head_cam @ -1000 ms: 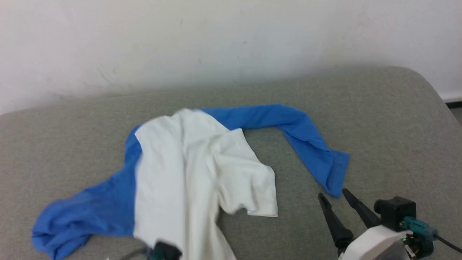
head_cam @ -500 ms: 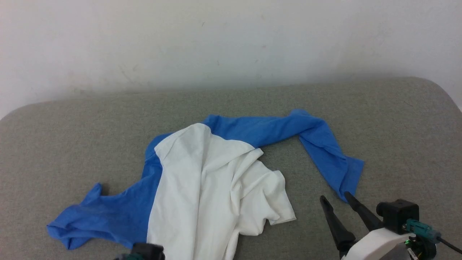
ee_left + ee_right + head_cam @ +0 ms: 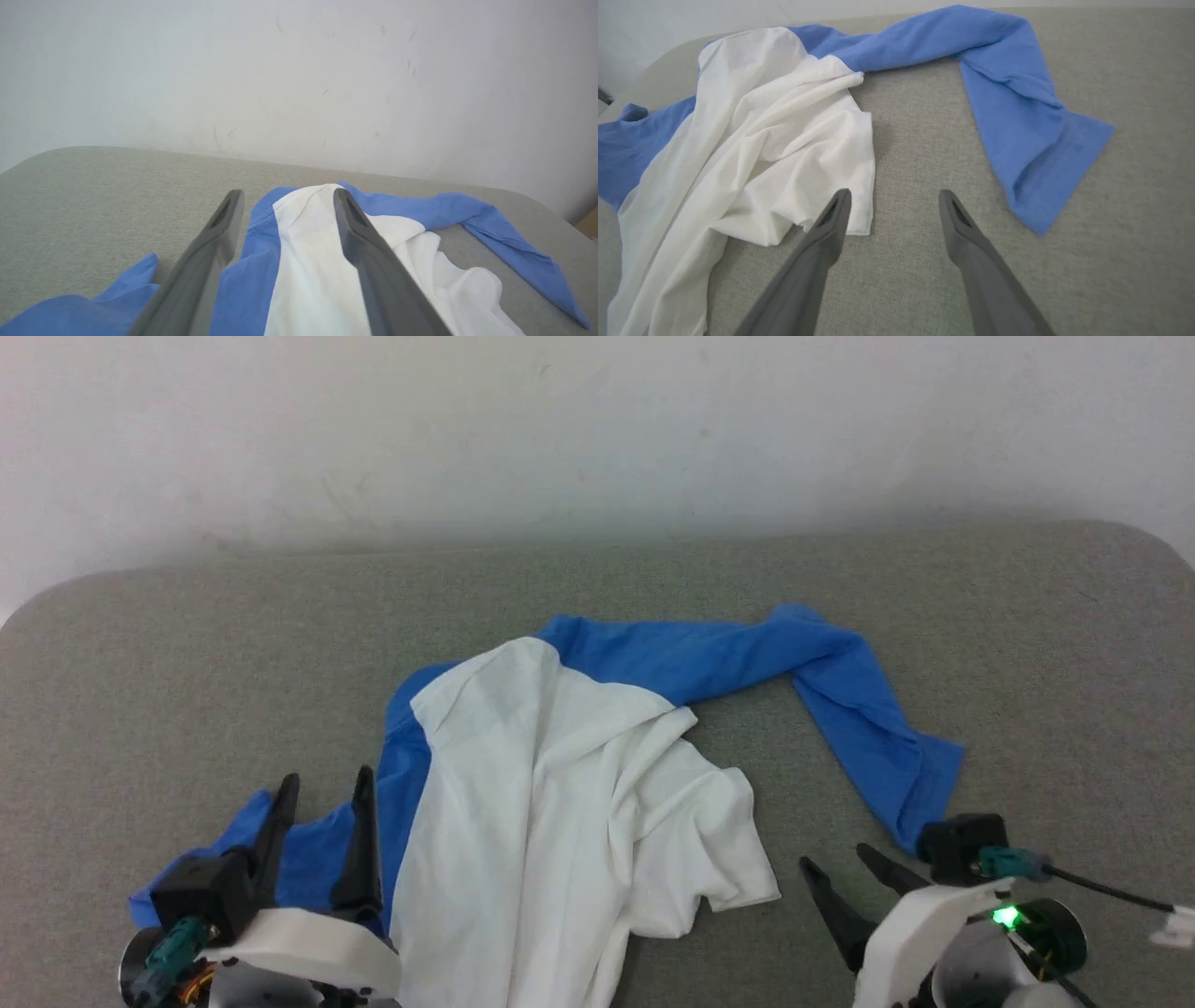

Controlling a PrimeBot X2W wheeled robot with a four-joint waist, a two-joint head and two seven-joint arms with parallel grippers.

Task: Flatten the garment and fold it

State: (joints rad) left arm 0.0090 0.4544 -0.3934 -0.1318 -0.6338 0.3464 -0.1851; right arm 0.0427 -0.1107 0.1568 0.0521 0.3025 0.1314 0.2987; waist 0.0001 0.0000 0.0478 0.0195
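Observation:
The garment [image 3: 560, 803] lies crumpled on a grey padded surface [image 3: 1027, 663], its white body bunched in the middle. One blue sleeve [image 3: 840, 709] curves away to the right, the other blue sleeve [image 3: 308, 849] spreads to the lower left. My left gripper [image 3: 327, 777] is open over that left sleeve, fingers apart, gripping nothing. The left wrist view shows the left gripper [image 3: 287, 192] with the garment [image 3: 308, 261] beyond its fingers. My right gripper [image 3: 834, 857] is open over bare surface, between the white hem and the right cuff. In the right wrist view, the right gripper [image 3: 894, 192] stands beside the garment [image 3: 775, 126].
A pale wall [image 3: 597, 429] runs right behind the padded surface. The surface rounds off at its far left corner [image 3: 37, 607] and far right corner [image 3: 1158, 541]. Bare grey room lies to the right of the blue sleeve and along the back.
The left gripper has opened, let go of the garment and risen into the head view over the left sleeve. The white body has settled lower. The head camera has shifted.

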